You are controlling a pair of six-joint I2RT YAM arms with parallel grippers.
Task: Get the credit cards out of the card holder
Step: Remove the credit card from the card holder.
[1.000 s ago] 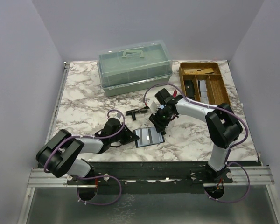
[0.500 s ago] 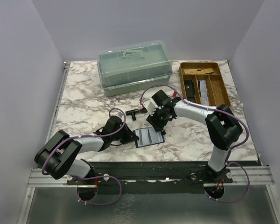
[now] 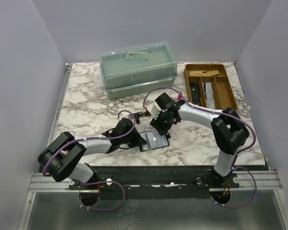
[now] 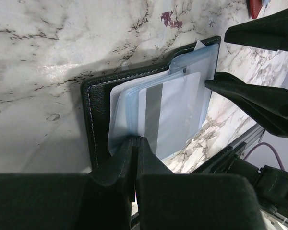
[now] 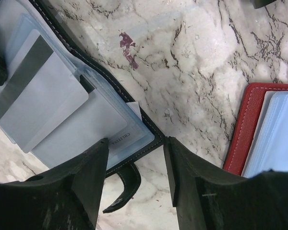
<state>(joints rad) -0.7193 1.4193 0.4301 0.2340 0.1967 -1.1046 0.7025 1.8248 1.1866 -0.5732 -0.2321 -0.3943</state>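
Right gripper (image 5: 135, 146), jaws spread, hovers over one end of the black card holder (image 4: 97, 103); left gripper (image 4: 137, 140), fingers pressed together, bears on its opposite end. Striped credit card (image 4: 175, 108) lies half out of the holder's sleeve (image 4: 197, 60). Risk: jaws pinch sleeve too, dragging holder.

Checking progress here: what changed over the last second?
The shut left gripper slid right onto the left edge of the open card holder. The right gripper, jaws open, edged slightly left over its far corner. Nothing was grasped or released. The striped credit card slid right, partly out of its sleeve; holder, green box and wooden tray stayed put.
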